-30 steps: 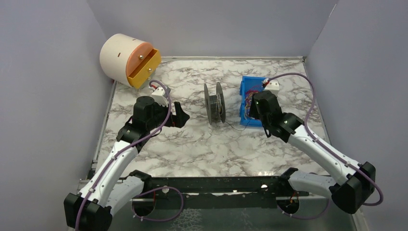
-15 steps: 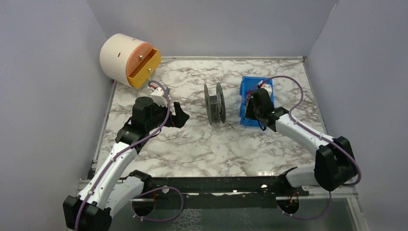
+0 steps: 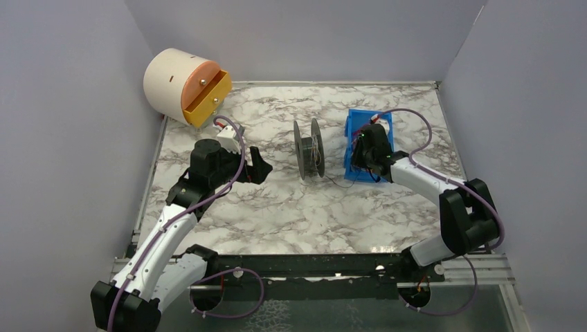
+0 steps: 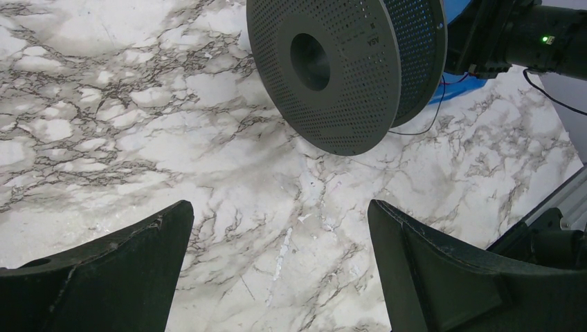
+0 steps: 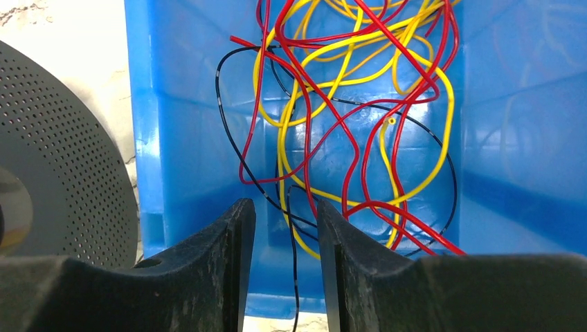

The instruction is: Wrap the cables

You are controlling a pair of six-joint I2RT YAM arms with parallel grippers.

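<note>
My right tool stands slightly apart, the black strand running through its gap; the cables look limp, light, snag-prone, so I'd pinch there.

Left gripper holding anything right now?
No, the left gripper stands wide open above the bare table, with the spool beyond its fingers.
</note>
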